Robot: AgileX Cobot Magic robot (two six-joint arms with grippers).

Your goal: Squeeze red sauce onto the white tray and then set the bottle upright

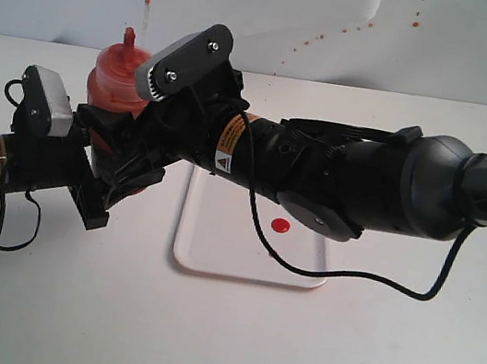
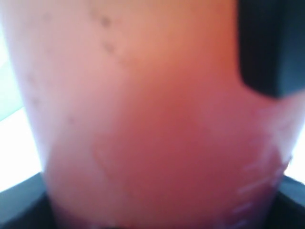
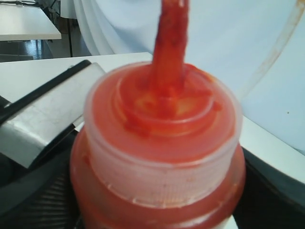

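Looking over a matte white table (image 1: 365, 352) lying bare toward its near and right edges, with a flat, smooth white tray (image 1: 213, 252), round-cornered and low-rimmed, partly passing under the black right arm (image 1: 393, 179). Holding the bottle (image 1: 112, 76), translucent orange-red plastic with a ribbed cap, upright just beside the tray's left edge, pinching its lower body in the left gripper (image 1: 110, 169) and straddling it higher up with the right gripper (image 1: 156, 116), touching or not being impossible to tell. Showing one glossy round drop of red sauce (image 1: 280, 225) sitting on the tray, apart from the bottle.
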